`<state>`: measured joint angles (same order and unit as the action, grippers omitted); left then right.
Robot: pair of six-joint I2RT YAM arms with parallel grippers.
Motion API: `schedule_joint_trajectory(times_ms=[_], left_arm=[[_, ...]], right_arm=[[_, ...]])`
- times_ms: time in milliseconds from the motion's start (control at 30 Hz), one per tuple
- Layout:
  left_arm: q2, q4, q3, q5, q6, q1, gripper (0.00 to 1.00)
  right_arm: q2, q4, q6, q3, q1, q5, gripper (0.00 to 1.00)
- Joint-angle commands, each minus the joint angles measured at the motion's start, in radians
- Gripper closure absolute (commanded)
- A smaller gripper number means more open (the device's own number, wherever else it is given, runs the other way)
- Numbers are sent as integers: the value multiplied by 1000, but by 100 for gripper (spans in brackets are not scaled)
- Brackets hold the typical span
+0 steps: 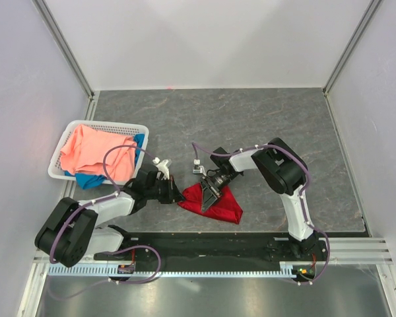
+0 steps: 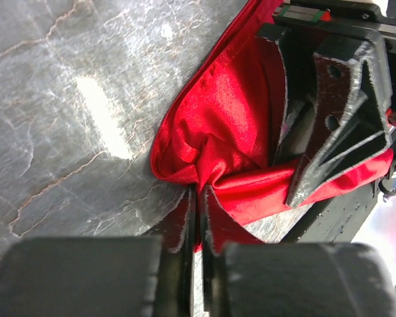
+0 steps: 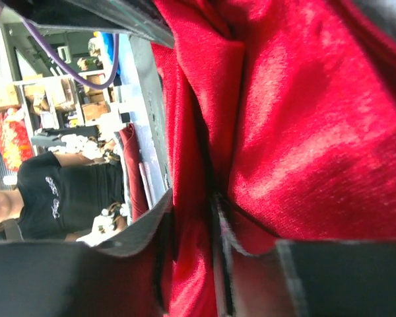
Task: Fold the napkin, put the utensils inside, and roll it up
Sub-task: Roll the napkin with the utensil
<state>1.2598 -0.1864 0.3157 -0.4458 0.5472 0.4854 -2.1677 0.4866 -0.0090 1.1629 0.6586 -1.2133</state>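
Observation:
The deep red napkin lies bunched on the grey table near the front edge, between both arms. My left gripper is shut on the napkin's left corner; in the left wrist view the red cloth is pinched between the two fingers. My right gripper is slightly open on the napkin's upper middle; in the right wrist view the red cloth fills the frame and runs between the fingers. The right gripper also shows in the left wrist view. The spoon is out of view.
A white basket at the left holds a salmon-pink cloth and a blue cloth. A black rail runs along the front edge. White walls enclose the grey table.

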Motion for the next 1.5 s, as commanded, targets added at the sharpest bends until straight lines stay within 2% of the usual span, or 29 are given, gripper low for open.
schedule_joint_trajectory(times_ms=[0, 33, 100, 133, 233, 267, 333, 367, 433, 467, 500, 533, 633, 733, 933, 1067, 1133, 1233, 1367, 1400, 1467], left_arm=[[3, 43, 42, 19, -38, 5, 98], [0, 62, 49, 21, -36, 5, 98], [1, 111, 85, 30, -15, 5, 98], [3, 161, 98, 33, -9, 4, 98], [39, 290, 158, 45, 10, 2, 98], [70, 321, 196, 42, 10, -4, 98], [107, 394, 244, 24, 8, -8, 98], [136, 409, 258, 16, 7, -14, 98], [153, 433, 284, -10, 7, -21, 98], [161, 445, 290, -17, 8, -25, 98], [171, 450, 298, -34, 8, -28, 98], [176, 455, 307, -42, 7, -31, 98], [181, 472, 324, -67, -3, -41, 98], [187, 495, 338, -70, -19, -41, 98], [181, 519, 336, -67, -32, -44, 98], [181, 527, 336, -67, -35, -44, 98], [178, 528, 338, -70, -36, -44, 98], [178, 533, 339, -79, -47, -42, 98], [164, 532, 339, -97, -66, -44, 98], [159, 531, 341, -94, -69, -44, 95], [148, 533, 344, -85, -69, -44, 83]], right_arm=[[83, -36, 4, 40, -5, 118, 61], [132, -33, 33, 41, -5, 182, 52], [193, -31, 49, 34, -4, 260, 43], [262, -32, 53, 28, -4, 293, 34], [417, -55, 72, -12, 15, 493, 26], [460, -78, 69, -28, 54, 631, 25], [587, -126, 69, -98, 114, 781, 23], [629, -182, 69, -129, 200, 951, 22], [727, -235, 63, -224, 298, 1143, 20], [750, -282, 55, -276, 388, 1207, 20], [776, -299, 52, -298, 429, 1338, 19], [782, -333, 50, -318, 508, 1382, 19], [761, -374, 35, -361, 619, 1526, 18], [694, -382, 18, -353, 674, 1592, 18], [609, -399, -36, -336, 694, 1685, 18], [563, -396, -60, -325, 696, 1669, 20], [551, -395, -68, -325, 693, 1652, 26], [533, -388, -62, -328, 675, 1617, 39], [543, -387, -51, -345, 619, 1465, 54], [546, -390, -49, -350, 607, 1425, 57], [555, -395, -46, -359, 569, 1344, 62]])
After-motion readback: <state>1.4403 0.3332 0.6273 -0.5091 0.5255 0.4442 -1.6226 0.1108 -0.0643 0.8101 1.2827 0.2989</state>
